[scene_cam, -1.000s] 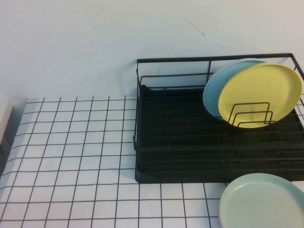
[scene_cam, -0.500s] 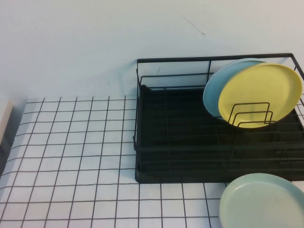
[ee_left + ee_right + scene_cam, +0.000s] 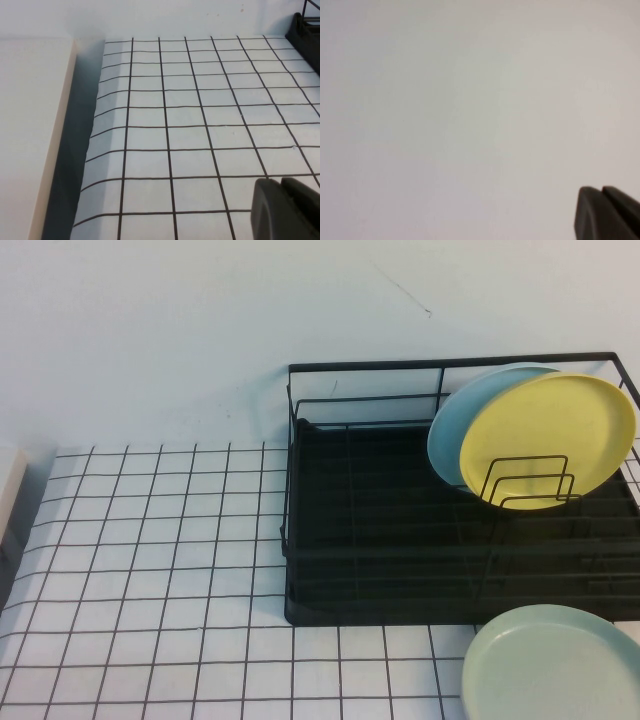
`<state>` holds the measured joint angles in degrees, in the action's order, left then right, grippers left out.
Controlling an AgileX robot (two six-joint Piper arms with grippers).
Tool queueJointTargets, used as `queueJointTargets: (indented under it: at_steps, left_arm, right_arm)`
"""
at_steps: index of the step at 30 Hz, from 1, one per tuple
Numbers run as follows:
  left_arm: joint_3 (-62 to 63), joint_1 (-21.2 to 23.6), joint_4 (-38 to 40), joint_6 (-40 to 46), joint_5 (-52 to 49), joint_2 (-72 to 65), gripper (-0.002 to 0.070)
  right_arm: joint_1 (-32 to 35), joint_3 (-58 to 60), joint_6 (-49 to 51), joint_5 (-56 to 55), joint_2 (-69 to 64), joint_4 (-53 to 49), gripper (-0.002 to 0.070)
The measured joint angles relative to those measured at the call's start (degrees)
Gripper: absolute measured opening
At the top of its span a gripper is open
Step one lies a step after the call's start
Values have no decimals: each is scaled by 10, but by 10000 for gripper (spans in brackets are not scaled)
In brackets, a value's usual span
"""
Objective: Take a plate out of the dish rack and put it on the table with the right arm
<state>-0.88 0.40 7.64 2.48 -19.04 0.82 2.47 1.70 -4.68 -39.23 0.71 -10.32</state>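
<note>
The yellow plate (image 3: 548,440) stands on edge in the black wire dish rack (image 3: 380,540), leaning against upright loop dividers at the rack's right. A light blue plate (image 3: 462,420) stands just behind it. The table (image 3: 150,540) is white with a black grid. Neither arm shows in the high view. My left gripper (image 3: 281,187) is shut and empty over the grid table, with a corner of the rack (image 3: 306,26) far ahead. My right gripper (image 3: 601,192) is shut and empty, facing a blank pale surface; no plate shows there.
A pale green plate (image 3: 552,665) lies flat on the table in front of the rack's right end. A cream block (image 3: 8,490) sits at the table's left edge, also in the left wrist view (image 3: 30,130). A plain wall stands behind.
</note>
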Motion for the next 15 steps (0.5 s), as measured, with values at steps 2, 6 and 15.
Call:
queueJointTargets:
  at_steps: [2,6,15]
  left_arm:
    - [0,0,0,0,0,0,-4]
    - [0,0,0,0,0,0,-4]
    - [0,0,0,0,0,0,-4]
  right_arm:
    - [0,0,-1,-13,0,7,-3]
    - [0,-14,8,28,0,16,-3]
    - [0,-283,-12,485,-76,22,-3]
